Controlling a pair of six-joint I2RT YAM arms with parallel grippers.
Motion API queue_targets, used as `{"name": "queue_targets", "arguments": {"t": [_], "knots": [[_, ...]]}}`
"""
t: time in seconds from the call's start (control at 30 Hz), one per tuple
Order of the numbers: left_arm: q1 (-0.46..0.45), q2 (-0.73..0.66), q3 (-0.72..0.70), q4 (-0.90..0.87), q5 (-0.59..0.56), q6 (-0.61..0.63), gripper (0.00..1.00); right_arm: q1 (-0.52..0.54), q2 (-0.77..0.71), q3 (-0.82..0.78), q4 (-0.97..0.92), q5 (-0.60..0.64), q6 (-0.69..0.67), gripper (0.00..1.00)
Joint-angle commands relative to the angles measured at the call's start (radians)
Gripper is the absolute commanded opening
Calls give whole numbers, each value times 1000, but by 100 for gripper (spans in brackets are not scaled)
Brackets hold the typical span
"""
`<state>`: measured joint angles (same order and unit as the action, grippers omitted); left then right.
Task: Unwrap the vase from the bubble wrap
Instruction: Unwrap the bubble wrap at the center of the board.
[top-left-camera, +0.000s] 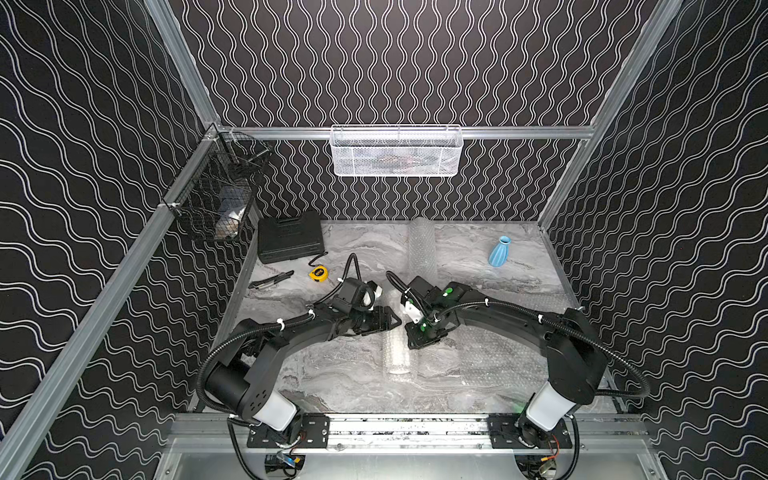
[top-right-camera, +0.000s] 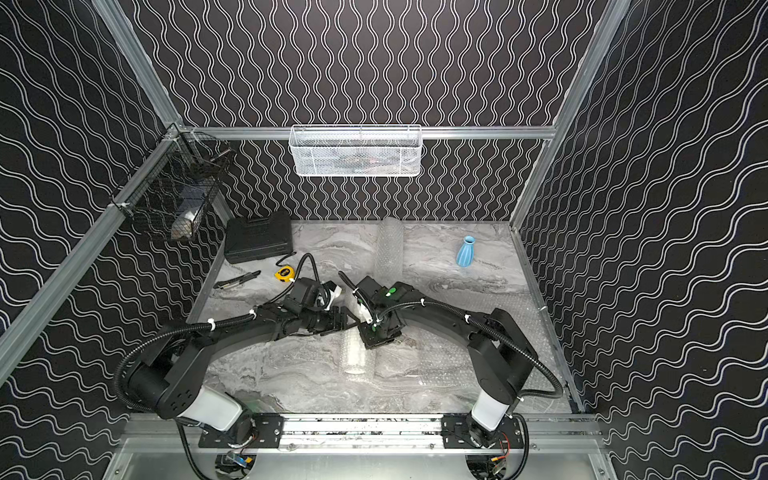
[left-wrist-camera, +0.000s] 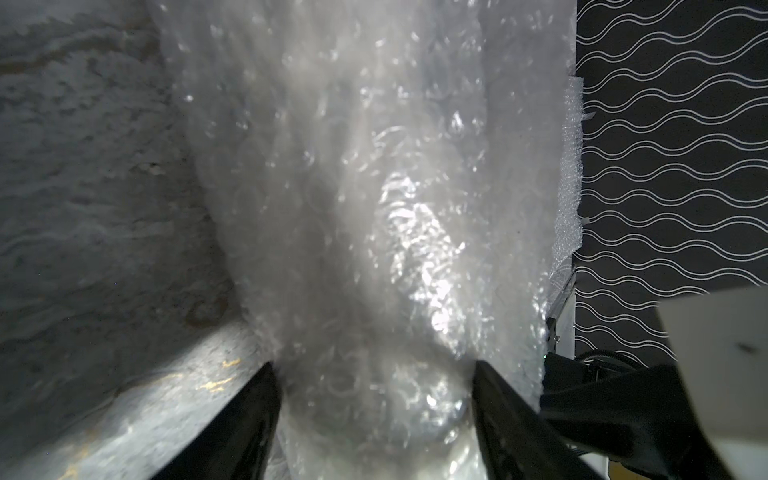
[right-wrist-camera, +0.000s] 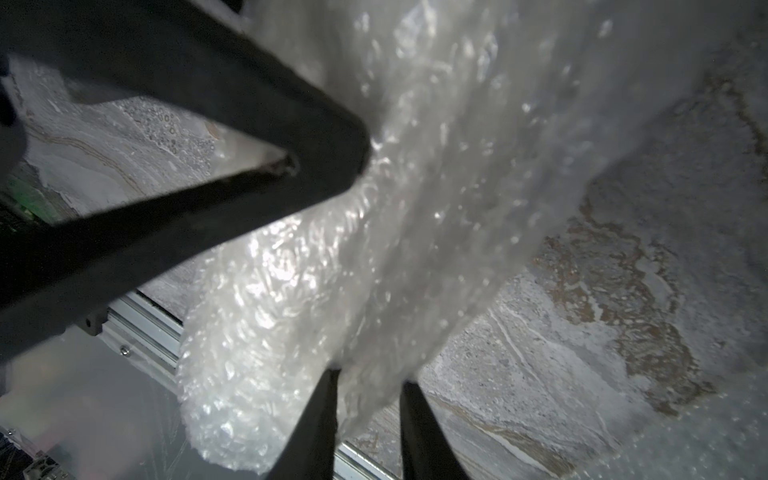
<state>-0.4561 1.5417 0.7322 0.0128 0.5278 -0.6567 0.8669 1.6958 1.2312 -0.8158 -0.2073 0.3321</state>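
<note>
Clamping the left end effector (left-wrist-camera: 374, 368) across the bubble wrap bundle (top-left-camera: 397, 353), pressing one black finger into each flank of it. Pinching a fold of the same bundle in the right end effector (right-wrist-camera: 368, 376), holding the plastic between two narrowly set fingers. Working over the middle of the marbled grey bench (top-left-camera: 353, 386), reaching in with both arms from the near rail. Lying lengthwise toward the near edge, showing something pale inside the clear layers, too blurred for identifying. Spreading flat to the right of it: another bubble sheet (top-left-camera: 498, 361). Stretching from the back wall toward the middle: a second clear roll (top-left-camera: 422, 245). Standing upright and bare at the far right: a blue vase (top-left-camera: 498, 251), well apart from both end effectors. Lying at the far left: a black case (top-left-camera: 289, 237), a yellow tape measure (top-left-camera: 318, 273) and a slim dark tool (top-left-camera: 270, 280). Carrying a face label on the tape measure, too small for reading. Hanging on the walls: a white mesh basket (top-left-camera: 395, 153) and a black wire basket (top-left-camera: 216, 195).
</note>
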Motion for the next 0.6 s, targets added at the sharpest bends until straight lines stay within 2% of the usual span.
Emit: {"name": "queue_targets", "arguments": {"t": [0.0,0.17,0.57], "knots": [[-1,12,-7,-69,-38,6,73,4,-7,-21,-36,-28,13,20],[-1,17,-5,-76,-46,12,73,4,-16,-37,-25,-54,15,13],[-1,10,-1,-114,-93,30,73,3,-54,-75,-49,-25,15,4]]}}
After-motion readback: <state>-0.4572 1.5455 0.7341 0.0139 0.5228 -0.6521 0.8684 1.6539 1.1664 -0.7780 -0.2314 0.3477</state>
